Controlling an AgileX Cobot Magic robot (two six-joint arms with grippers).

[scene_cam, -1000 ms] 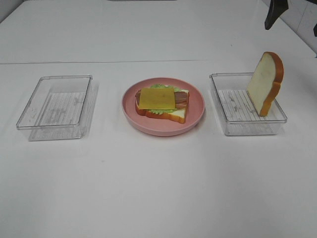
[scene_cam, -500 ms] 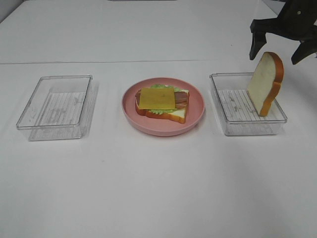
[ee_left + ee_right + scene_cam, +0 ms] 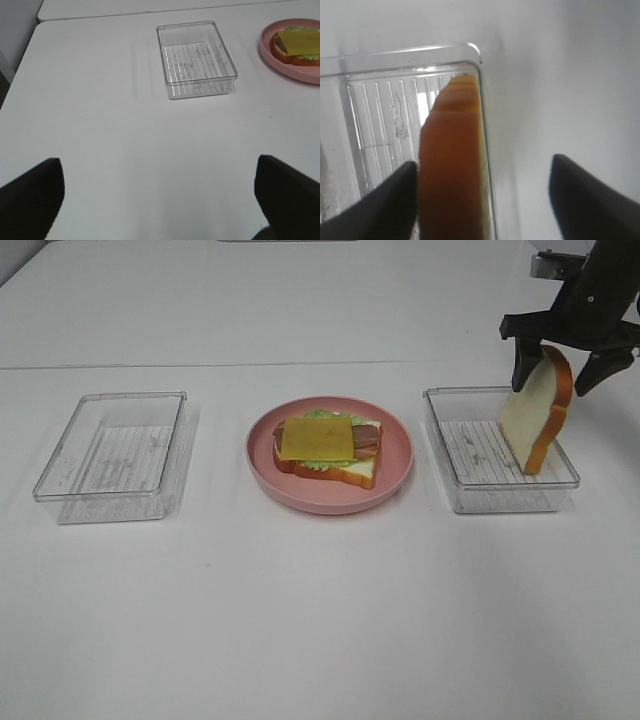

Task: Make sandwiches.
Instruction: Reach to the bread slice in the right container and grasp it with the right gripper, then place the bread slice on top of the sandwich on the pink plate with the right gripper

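The open-faced sandwich stack [image 3: 325, 448] lies on a pink plate [image 3: 330, 502] at the table's middle: white bread at the bottom, green lettuce, brown bacon, and yellow cheese [image 3: 316, 438] on top. A second bread slice [image 3: 535, 420] stands on edge in the right clear tray [image 3: 480, 492], leaning on its far-right wall. My right gripper [image 3: 555, 380] straddles the top of this slice, open. In the right wrist view one finger [image 3: 390, 200] touches the crust [image 3: 452, 165] and the other stands well apart. My left gripper [image 3: 160, 200] is open and empty over bare table.
An empty clear tray [image 3: 110, 455] sits left of the plate and shows in the left wrist view as the tray [image 3: 197, 60], with the plate [image 3: 295, 70] beyond it. White table surrounds everything.
My right gripper has come down from the upper right until its fingers straddle the top of the standing bread slice. The jaws have narrowed a little. The left arm has not moved.
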